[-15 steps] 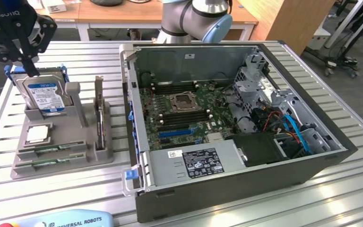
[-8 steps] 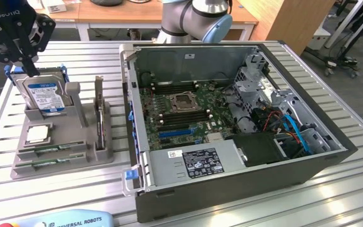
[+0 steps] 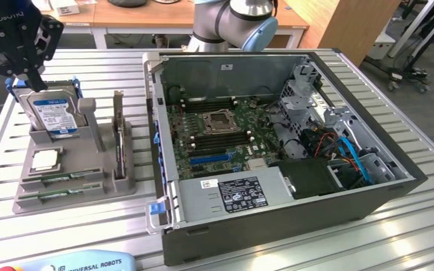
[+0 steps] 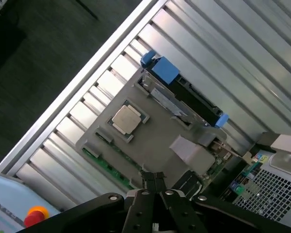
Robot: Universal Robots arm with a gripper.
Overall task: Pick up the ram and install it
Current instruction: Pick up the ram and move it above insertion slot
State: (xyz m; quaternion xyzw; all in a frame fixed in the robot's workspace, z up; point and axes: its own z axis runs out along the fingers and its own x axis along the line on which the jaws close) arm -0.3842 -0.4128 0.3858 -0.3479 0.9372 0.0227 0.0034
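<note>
Your ram (image 3: 53, 179) (image 4: 106, 166) is not yet picked. It stands on its long edge in a slot of the gray holder (image 3: 96, 189) (image 4: 155, 131), at the holder's end nearest the surface (image 3: 420, 237) edge closest to the exterior camera. A second stick (image 3: 51, 195) lies just beside it. The holder sits toward the surface's edge on the exterior view's left.

Your tool (image 3: 34, 84) (image 4: 154, 180) is pressed together and pinches nothing. It hangs high over the holder's ram and CPU part, well above the ram.

You are in the approach step, as I judge it. A grasp on so thin a stick calls for a spread tool, lined up across the stick's flat faces and clear of its neighbour. The motherboard (image 3: 209, 141) waits in the open case (image 3: 277, 214), beside the holder.
</note>
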